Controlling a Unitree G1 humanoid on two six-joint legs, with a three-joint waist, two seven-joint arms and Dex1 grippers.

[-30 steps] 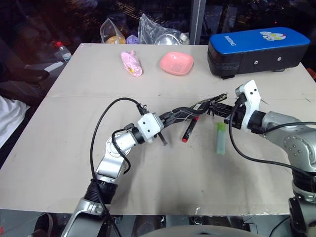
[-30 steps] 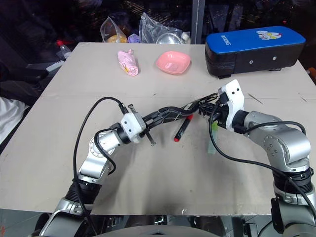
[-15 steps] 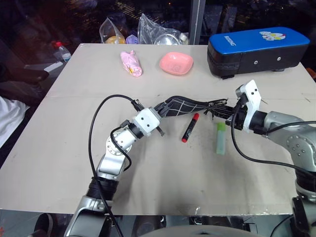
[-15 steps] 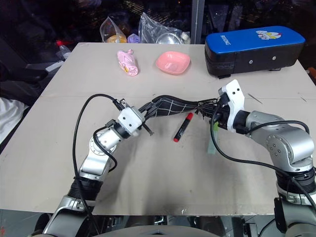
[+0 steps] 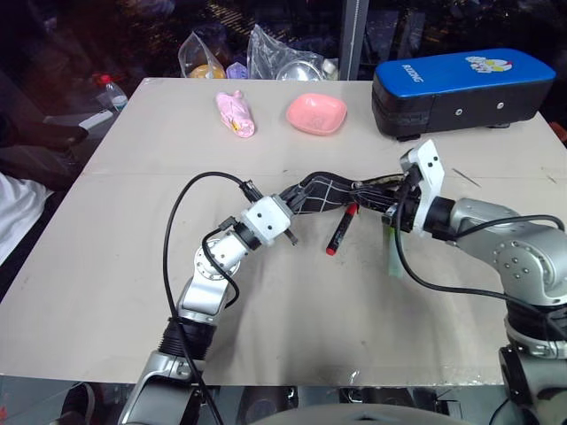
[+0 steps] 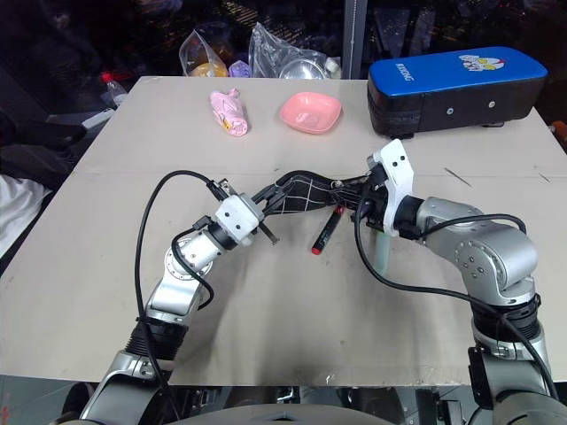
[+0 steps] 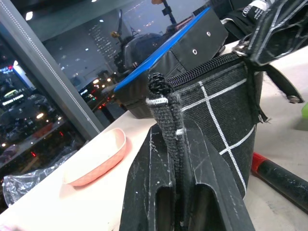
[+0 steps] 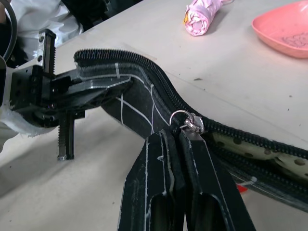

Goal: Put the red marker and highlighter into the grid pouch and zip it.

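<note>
The grid pouch [image 5: 332, 190] hangs stretched above the table between my two grippers, black with white grid lines. My left gripper [image 5: 294, 202] is shut on its end seam [image 7: 166, 120]. My right gripper [image 5: 383, 202] is shut on the zipper pull [image 8: 188, 126]; beyond the pull the pouch gapes and beige dotted lining [image 8: 250, 150] shows. The red marker [image 5: 341, 232] lies on the table just below the pouch. The highlighter [image 5: 392, 264] lies on the table under my right forearm, partly covered by it.
A blue-and-black hard case [image 5: 461, 84] stands at the back right. A pink bowl [image 5: 316, 113] and a pink folded bundle [image 5: 236, 113] sit at the back middle. Plastic bags [image 5: 266, 55] and a bottle [image 5: 112, 91] lie beyond the table's far left edge.
The pouch has turned from a thin twisted strip to showing its grid face between the grippers. My right gripper has slid left along the pouch's top with the zipper pull. The marker and highlighter have not moved.
</note>
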